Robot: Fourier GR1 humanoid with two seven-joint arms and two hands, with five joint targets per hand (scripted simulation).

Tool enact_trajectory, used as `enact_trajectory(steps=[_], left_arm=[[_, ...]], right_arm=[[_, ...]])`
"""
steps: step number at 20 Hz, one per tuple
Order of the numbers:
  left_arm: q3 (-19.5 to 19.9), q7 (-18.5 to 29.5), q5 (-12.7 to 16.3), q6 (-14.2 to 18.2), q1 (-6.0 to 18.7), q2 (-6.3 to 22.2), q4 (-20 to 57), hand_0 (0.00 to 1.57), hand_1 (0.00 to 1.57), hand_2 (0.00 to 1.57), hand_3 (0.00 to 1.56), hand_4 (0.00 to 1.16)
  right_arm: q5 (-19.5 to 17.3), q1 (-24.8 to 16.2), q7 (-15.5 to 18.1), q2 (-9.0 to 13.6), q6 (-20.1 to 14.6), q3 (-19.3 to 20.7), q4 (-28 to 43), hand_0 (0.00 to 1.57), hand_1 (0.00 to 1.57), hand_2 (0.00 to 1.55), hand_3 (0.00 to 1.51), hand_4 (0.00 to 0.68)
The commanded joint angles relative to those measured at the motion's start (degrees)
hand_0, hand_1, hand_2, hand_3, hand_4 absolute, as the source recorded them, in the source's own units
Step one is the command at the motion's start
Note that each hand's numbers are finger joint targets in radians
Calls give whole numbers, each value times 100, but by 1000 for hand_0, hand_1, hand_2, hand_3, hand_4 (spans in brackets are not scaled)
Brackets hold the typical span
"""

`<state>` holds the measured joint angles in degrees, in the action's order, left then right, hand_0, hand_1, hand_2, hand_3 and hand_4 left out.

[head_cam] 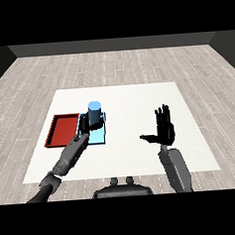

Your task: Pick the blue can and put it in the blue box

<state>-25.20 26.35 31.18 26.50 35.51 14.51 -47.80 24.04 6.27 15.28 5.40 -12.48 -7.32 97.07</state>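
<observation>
A white table (pixel 138 95) stands on a grey plank floor (pixel 111 65), and two shallow trays lie side by side on its left part: a red tray (pixel 60 129) to the outside and a light blue tray (pixel 99 136) touching its inner edge. The blue can (pixel 95 112) stands upright over the far end of the light blue tray, its pale top facing up. The left hand (pixel 84 124) reaches in along the grey left forearm (pixel 70 155) from the lower left corner, and its black fingers curl round the lower near side of the can, so the can is held there; whether the can's base rests on the tray floor or hangs just above it cannot be told from this view. The right hand (pixel 164 126) is raised over the bare right half of the table, well apart from both trays, with its fingers straight and pointing up and its thumb stretched out to the left, holding nothing. The right forearm (pixel 175 167) rises beneath it from the lower edge.
</observation>
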Motion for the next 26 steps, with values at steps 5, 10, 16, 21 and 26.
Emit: enact_trajectory(steps=[5,10,16,21,26], left_arm=[[-353,-1149,-812,633,375,292,1140,1571,1571,1565,1480,1027],[-490,-2031,-1012,445,724,184,2468,1437,1437,1353,1181,940],[-454,-2517,-1189,238,1070,-322,3949,659,659,584,78,916],[221,-2231,-714,401,994,-414,4194,1464,1464,1314,0,700],[126,-2522,-978,-43,1273,-489,4680,0,0,0,0,0]], right_arm=[[203,-69,133,-28,211,263,-290,0,0,0,0,0],[45,20,498,-284,255,122,-760,0,0,0,0,0],[239,31,106,-125,184,362,-565,0,0,0,0,0],[414,284,158,228,510,825,-1059,0,0,0,0,0],[198,216,454,-31,433,655,-1146,0,0,0,0,0]])
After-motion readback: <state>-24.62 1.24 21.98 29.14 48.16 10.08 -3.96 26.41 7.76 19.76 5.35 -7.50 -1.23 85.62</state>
